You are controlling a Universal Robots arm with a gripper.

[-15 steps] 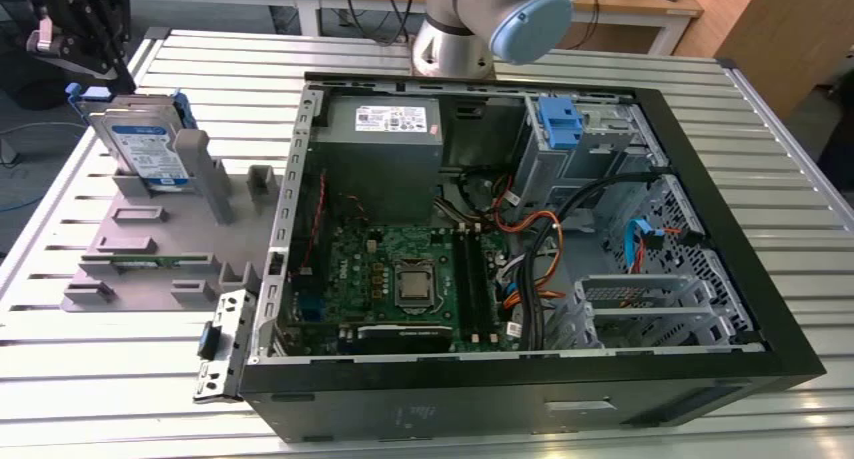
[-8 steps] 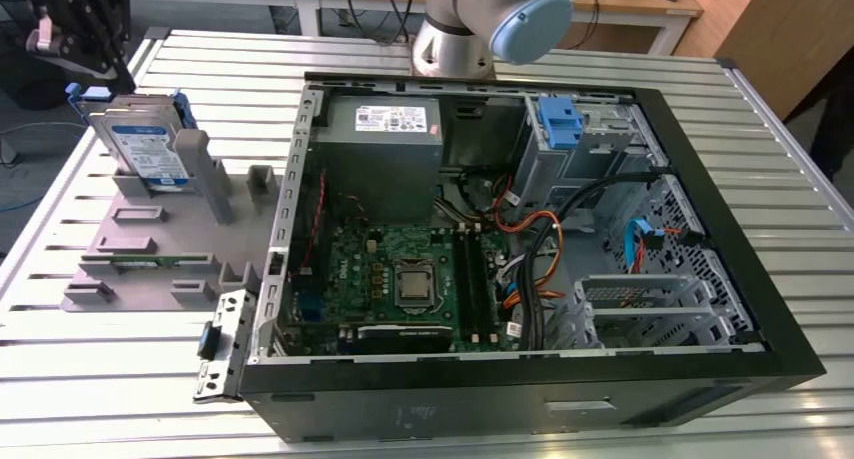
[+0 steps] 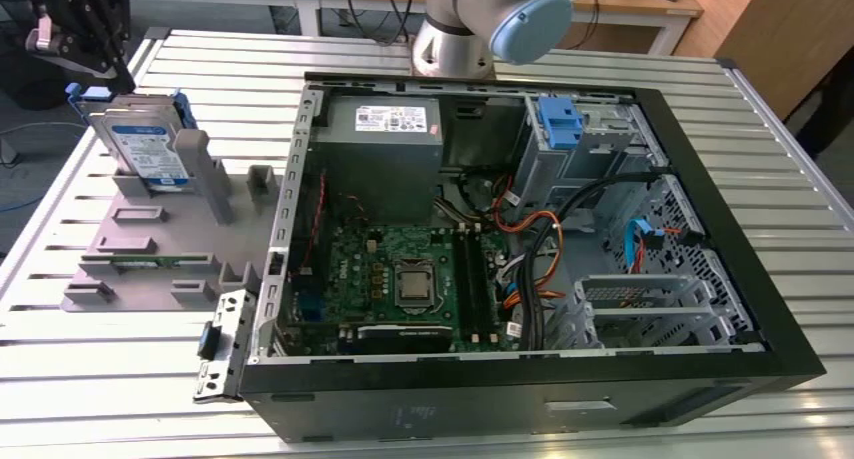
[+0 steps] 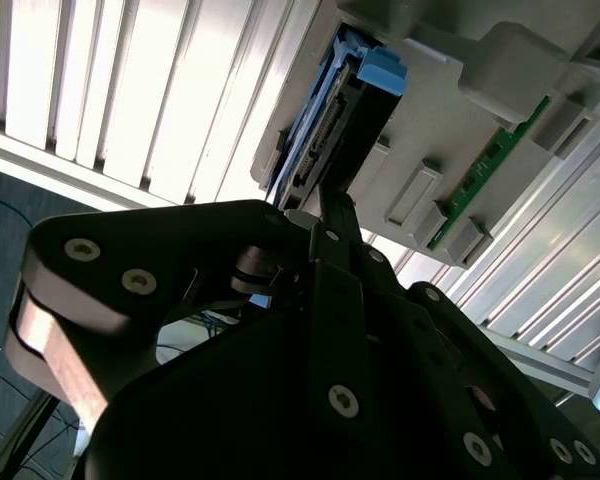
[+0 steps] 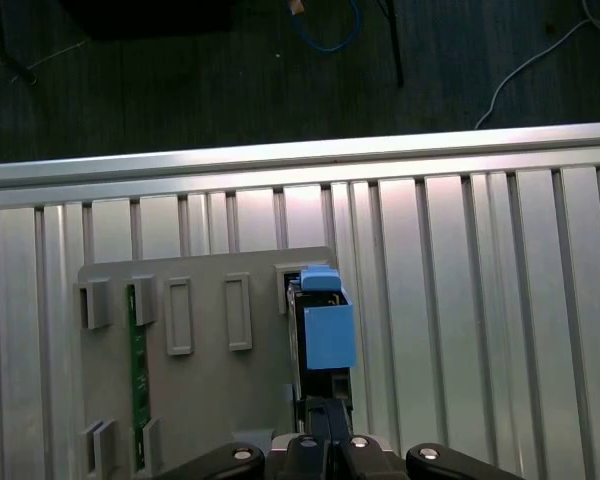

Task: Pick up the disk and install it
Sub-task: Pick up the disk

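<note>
Grey plastic holder (image 3: 134,244) lay on the slatted metal table (image 3: 120,389), at the exterior view's left of the open computer case (image 3: 534,384). The disk (image 3: 144,144) stood upright on its edge in a slot of this holder, with the white-and-blue label facing out and the blue rails along its edges. In the first wrist view I looked down on its thin upper edge and the blue carrier (image 5: 328,335). A green memory stick (image 5: 136,370) sat in another slot of the same holder.

My gripper (image 3: 118,77) hung above the middle of the disk. In both wrist views its claw (image 5: 325,415) looked narrow, the two fingers (image 4: 332,215) pressed together with nothing between them. The tip was just at the middle of the disk's upper edge; I could not tell if it touched. Inside the case I saw the grey power supply (image 3: 380,139) and the green motherboard (image 3: 400,279).
</note>
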